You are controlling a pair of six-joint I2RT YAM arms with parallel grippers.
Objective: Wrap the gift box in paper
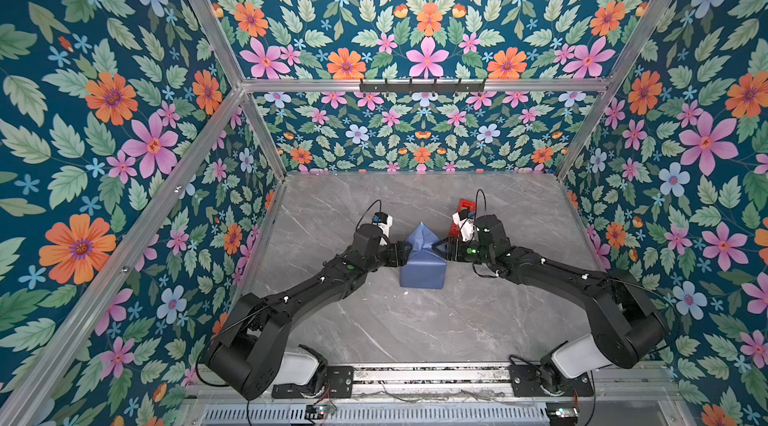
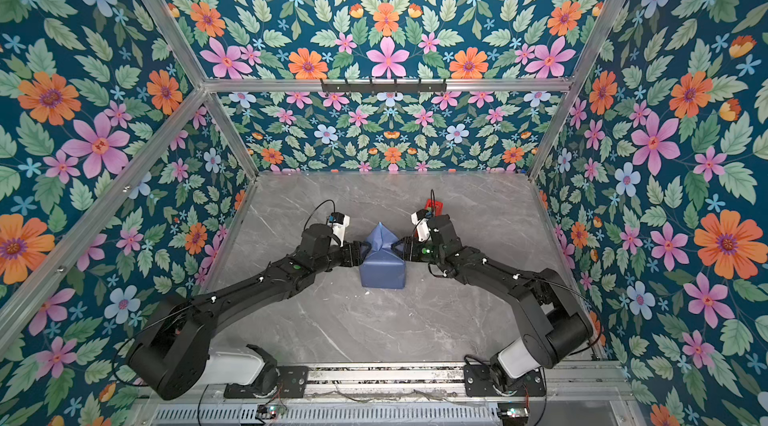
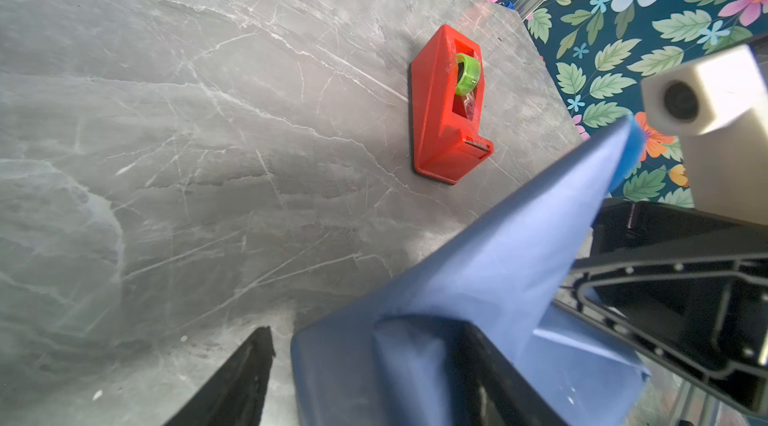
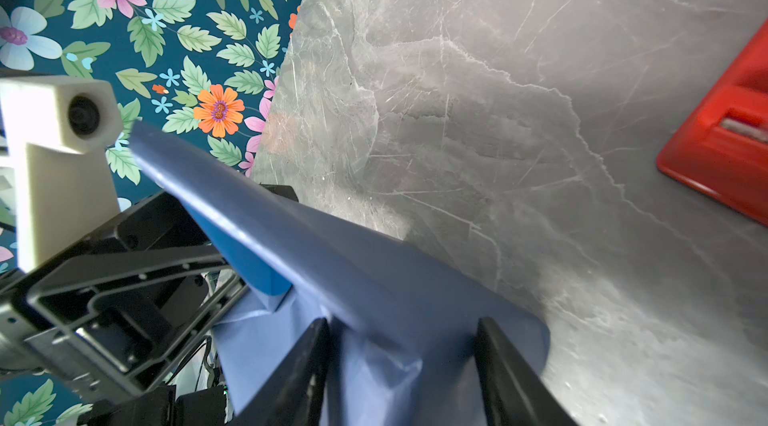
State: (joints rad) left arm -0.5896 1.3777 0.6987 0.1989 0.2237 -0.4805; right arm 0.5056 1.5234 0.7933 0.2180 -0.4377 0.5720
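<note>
The gift box is hidden inside the paper (image 1: 423, 268) (image 2: 382, 270), a slate-blue parcel standing mid-table. At its far end the paper rises in a pointed flap (image 3: 519, 245) (image 4: 291, 232). My left gripper (image 1: 402, 253) (image 2: 360, 252) (image 3: 368, 332) is at the parcel's left side and open. One of its fingers (image 3: 249, 378) stands clear of the paper and the other lies against a fold. From the right, my right gripper (image 1: 441, 248) (image 2: 401, 247) (image 4: 403, 324) is shut on the paper, a creased fold caught between both fingers.
A red tape dispenser (image 1: 465, 205) (image 2: 433, 207) (image 3: 446, 108) (image 4: 723, 141) with a green roll sits on the grey marble table (image 1: 374, 320) just behind my right wrist. Floral walls close in the back and both sides.
</note>
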